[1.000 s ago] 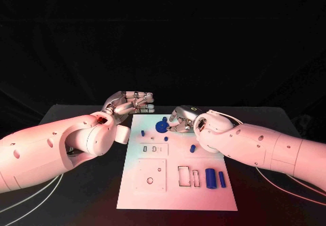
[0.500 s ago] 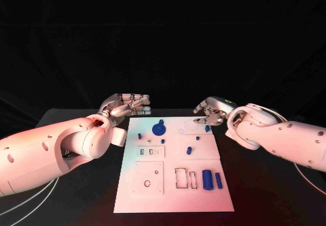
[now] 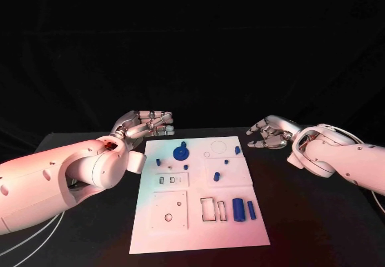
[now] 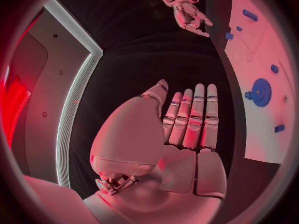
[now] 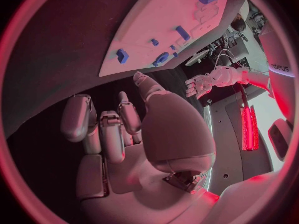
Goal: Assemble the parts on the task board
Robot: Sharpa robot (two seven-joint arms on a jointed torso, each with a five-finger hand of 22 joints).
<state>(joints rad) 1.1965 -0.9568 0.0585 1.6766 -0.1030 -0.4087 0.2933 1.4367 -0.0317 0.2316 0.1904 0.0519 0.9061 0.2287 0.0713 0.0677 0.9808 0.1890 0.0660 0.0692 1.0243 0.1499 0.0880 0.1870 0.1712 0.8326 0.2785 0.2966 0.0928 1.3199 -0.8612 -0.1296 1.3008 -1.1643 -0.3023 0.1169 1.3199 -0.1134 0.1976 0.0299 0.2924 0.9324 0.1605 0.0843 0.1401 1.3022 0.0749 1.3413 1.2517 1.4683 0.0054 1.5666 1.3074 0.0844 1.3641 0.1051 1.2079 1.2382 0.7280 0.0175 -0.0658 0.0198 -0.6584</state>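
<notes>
The blue gear (image 3: 181,151) at upper centre of the task board (image 3: 201,239) looks light, rigid, best pinched by its rim; the left hand (image 3: 149,123) and right hand (image 3: 270,133) both hang released, holding nothing.

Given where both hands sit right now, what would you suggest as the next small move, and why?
Probably bring the right hand back over the task board toward the small blue peg near its far right corner. That hand holds nothing, hovers off the board's right edge, and is nearest that peg; the left hand sits off the far left corner, fingers together, holding nothing.
</notes>
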